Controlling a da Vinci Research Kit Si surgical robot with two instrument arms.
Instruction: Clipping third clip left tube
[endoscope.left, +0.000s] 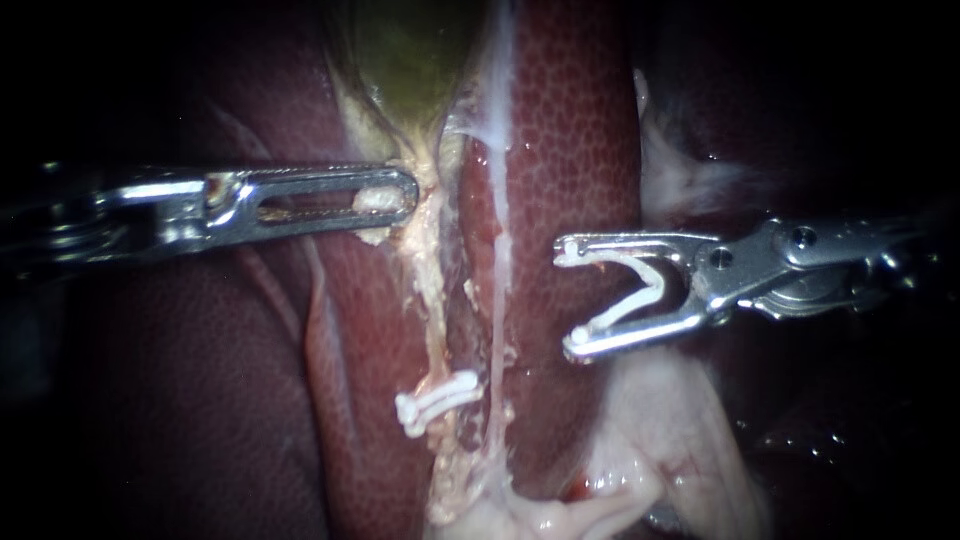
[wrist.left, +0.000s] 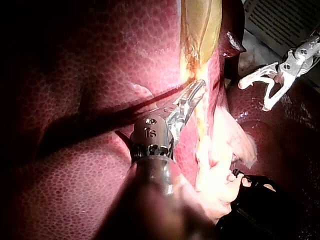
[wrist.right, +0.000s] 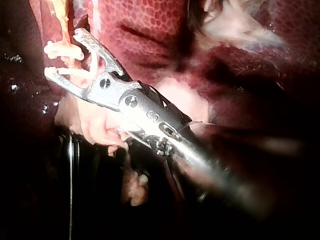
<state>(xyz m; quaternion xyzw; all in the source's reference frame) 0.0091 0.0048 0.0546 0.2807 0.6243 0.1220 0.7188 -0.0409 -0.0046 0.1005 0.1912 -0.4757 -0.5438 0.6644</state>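
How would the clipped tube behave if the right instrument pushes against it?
Probably floppy: the tube is thin, ragged, seemingly held straight by the left instrument. Likely slippery, given its wet sheen. Frayed edges suggest it tears easily.

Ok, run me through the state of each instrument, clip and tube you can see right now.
Left instrument: jaws shut on pale tissue just below the gallbladder.
Right instrument: jaws wide apart, holding the loaded clip.
Loaded clip: open, clear of both tubes.
Placed clip: closed across the left tube.
Left tube: uncut, one clip showing on it.
Right tube: uncut, no clip on it.
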